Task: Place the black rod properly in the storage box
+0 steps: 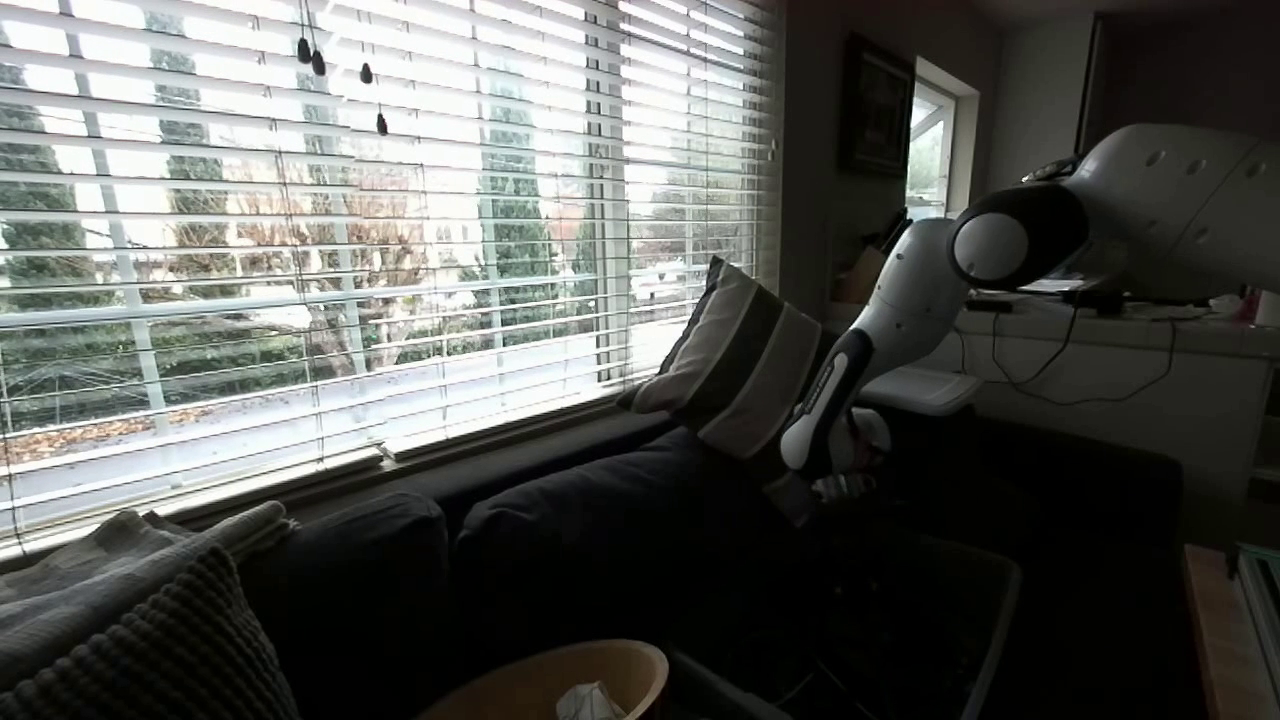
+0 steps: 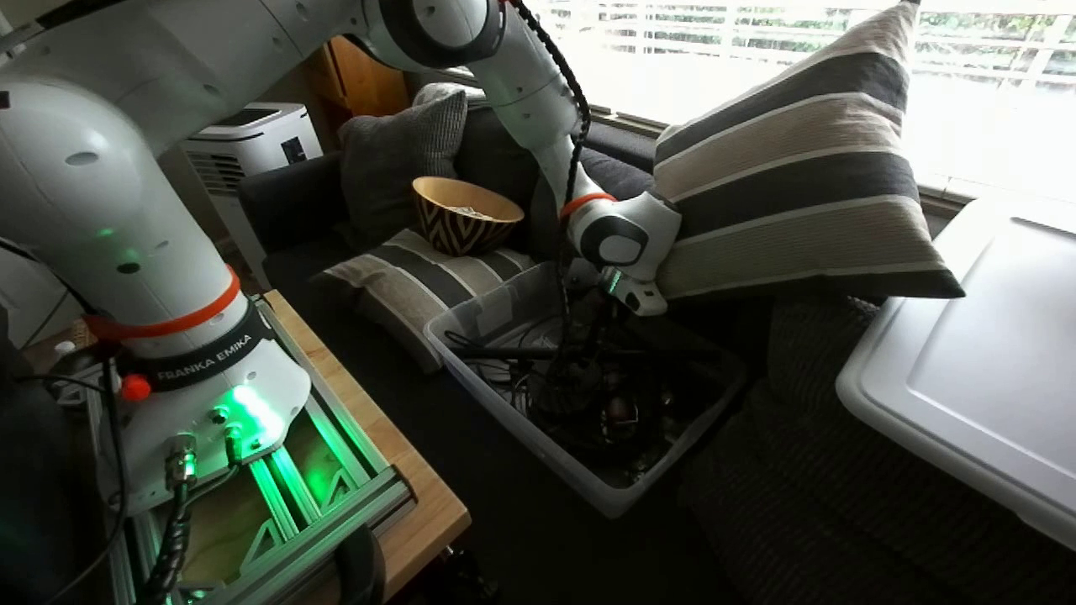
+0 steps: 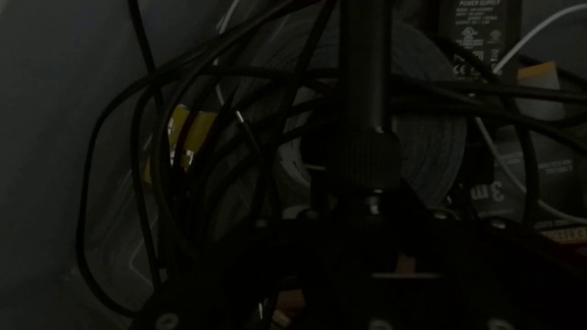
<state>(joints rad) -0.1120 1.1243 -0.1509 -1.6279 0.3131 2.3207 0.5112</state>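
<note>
A black rod (image 3: 365,68) stretches across a translucent storage box (image 2: 513,413), above tangled cables (image 3: 527,93); the robot's gripper (image 2: 595,340) is down at the rod, too dark to tell whether it grips

In an exterior view, a patterned bowl (image 2: 461,228) sat on a striped cushion (image 2: 424,286) around 11 o'clock, a white appliance (image 2: 261,147) stood at 10, and a tilted striped pillow (image 2: 790,181) hogged 2. Blinds (image 1: 380,250) hung around 10 in an exterior view, ribbed cushion (image 1: 155,645) sat at 8, framed picture (image 1: 877,108) between 1 and 2.
</note>
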